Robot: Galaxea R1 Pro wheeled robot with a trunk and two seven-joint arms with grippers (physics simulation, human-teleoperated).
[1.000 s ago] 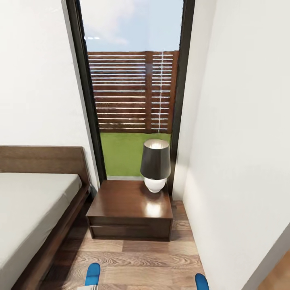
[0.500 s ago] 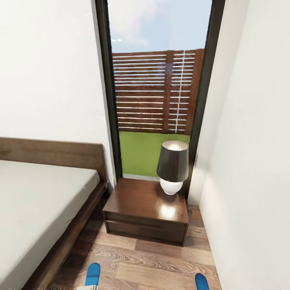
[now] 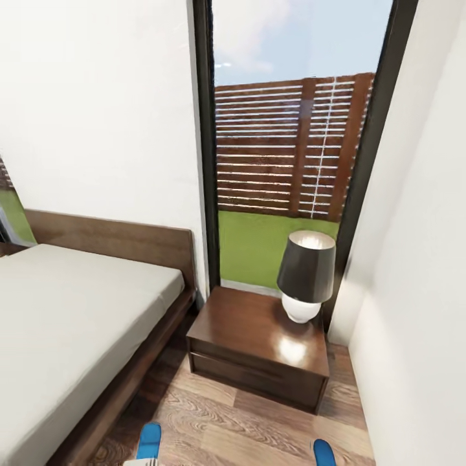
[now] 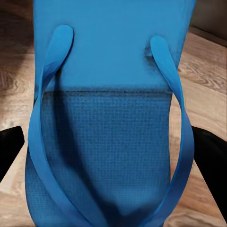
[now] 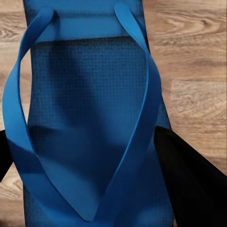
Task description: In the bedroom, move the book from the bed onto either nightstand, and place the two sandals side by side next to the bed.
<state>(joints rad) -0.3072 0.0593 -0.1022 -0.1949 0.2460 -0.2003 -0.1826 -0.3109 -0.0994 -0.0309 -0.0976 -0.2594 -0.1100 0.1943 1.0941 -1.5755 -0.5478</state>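
Observation:
A bright blue sandal (image 4: 109,61) sits between the black fingers (image 4: 9,146) of my left gripper (image 4: 111,151), which is shut on it above the wood floor. My right gripper (image 5: 94,165) is shut on the other sandal (image 5: 90,94), a black finger (image 5: 189,179) pressed against its side. In the head view both blue tips, one sandal (image 3: 150,440) and the other sandal (image 3: 323,451), poke up at the lower edge. The bed (image 3: 77,310) lies at the left, and the dark nightstand (image 3: 249,330) stands beside it under the window. The book is out of view.
A lamp (image 3: 305,275) with a dark shade stands on the nightstand's right part. A white wall (image 3: 421,291) closes the right side. Bare wood-plank floor (image 3: 239,427) stretches between bed, nightstand and wall. A tall dark-framed window (image 3: 291,162) shows fence and grass.
The head camera has turned left, so nightstand and window sit further right in the picture and more of the bed shows. Both sandal tips keep their place at the lower edge.

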